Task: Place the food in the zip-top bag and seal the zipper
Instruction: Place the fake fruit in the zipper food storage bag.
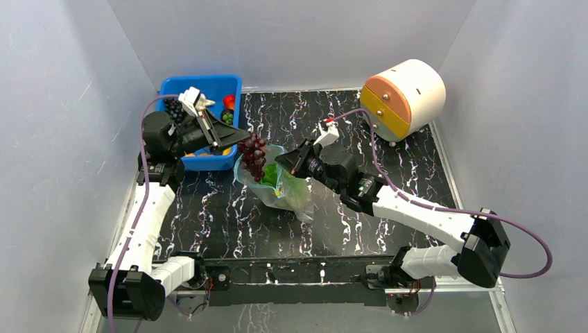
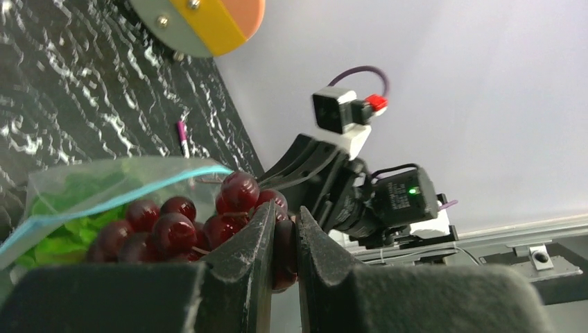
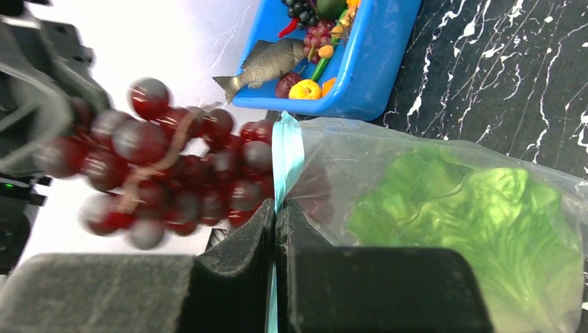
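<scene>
The clear zip-top bag (image 1: pixel 288 191) lies mid-table with the green lettuce head (image 1: pixel 295 187) inside it; the lettuce also shows in the right wrist view (image 3: pixel 478 215). My right gripper (image 1: pixel 284 161) is shut on the bag's teal-blue zipper rim (image 3: pixel 286 149) and holds the mouth up. My left gripper (image 1: pixel 239 139) is shut on the dark red-purple grape bunch (image 1: pixel 253 156) and holds it hanging at the bag's mouth. The left wrist view shows a grape pinched between the fingers (image 2: pixel 263 236), with the bunch (image 2: pixel 166 229) against the zipper (image 2: pixel 118 201).
A rigid blue bin (image 1: pixel 229 90) at the back left holds more toy foods, among them a fish (image 3: pixel 267 62) and dark grapes. A round orange-and-cream drawer unit (image 1: pixel 402 97) stands at the back right. Grey walls enclose the table.
</scene>
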Controlling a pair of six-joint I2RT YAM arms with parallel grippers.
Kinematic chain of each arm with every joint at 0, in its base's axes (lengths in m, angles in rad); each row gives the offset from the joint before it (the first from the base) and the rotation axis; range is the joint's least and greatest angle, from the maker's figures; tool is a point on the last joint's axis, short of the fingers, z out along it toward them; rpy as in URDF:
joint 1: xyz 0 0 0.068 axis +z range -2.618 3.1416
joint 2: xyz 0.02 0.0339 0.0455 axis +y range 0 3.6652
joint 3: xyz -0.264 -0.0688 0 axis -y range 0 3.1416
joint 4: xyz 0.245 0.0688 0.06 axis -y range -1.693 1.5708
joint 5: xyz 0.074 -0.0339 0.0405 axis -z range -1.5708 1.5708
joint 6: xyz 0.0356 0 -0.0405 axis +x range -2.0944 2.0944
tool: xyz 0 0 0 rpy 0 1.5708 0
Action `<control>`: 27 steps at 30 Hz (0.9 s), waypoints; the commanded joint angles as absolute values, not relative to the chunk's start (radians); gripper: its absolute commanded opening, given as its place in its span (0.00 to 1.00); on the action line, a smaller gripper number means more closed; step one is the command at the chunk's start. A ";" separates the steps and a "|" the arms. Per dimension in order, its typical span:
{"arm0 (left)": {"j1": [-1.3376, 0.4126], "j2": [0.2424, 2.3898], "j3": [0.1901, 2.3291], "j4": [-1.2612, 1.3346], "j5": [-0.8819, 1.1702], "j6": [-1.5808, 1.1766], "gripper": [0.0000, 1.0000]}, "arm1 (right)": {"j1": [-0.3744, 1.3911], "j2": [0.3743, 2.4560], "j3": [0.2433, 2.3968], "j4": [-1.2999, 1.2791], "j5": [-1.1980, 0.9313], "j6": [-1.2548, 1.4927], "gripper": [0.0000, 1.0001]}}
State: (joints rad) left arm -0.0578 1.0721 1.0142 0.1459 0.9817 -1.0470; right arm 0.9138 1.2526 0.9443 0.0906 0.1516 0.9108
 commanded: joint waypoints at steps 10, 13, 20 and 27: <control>-0.092 1.076 0.887 0.005 0.996 -0.872 0.07 | 0.910 1.277 1.044 0.204 0.132 0.914 0.00; -0.114 1.088 0.878 -0.058 0.974 -0.813 0.09 | 0.911 1.280 1.052 0.207 0.132 0.914 0.00; -0.187 1.107 0.864 -0.115 0.903 -0.743 0.11 | 0.911 1.291 1.053 0.215 0.117 0.918 0.00; -0.267 1.141 0.879 -0.124 0.854 -0.732 0.15 | 0.911 1.301 1.055 0.226 0.095 0.922 0.00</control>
State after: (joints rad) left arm -0.2398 1.1343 0.8597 -0.0994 0.8768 -0.7650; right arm 0.9142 1.3132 0.9882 0.1093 0.1135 0.9157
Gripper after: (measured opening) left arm 0.132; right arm 0.009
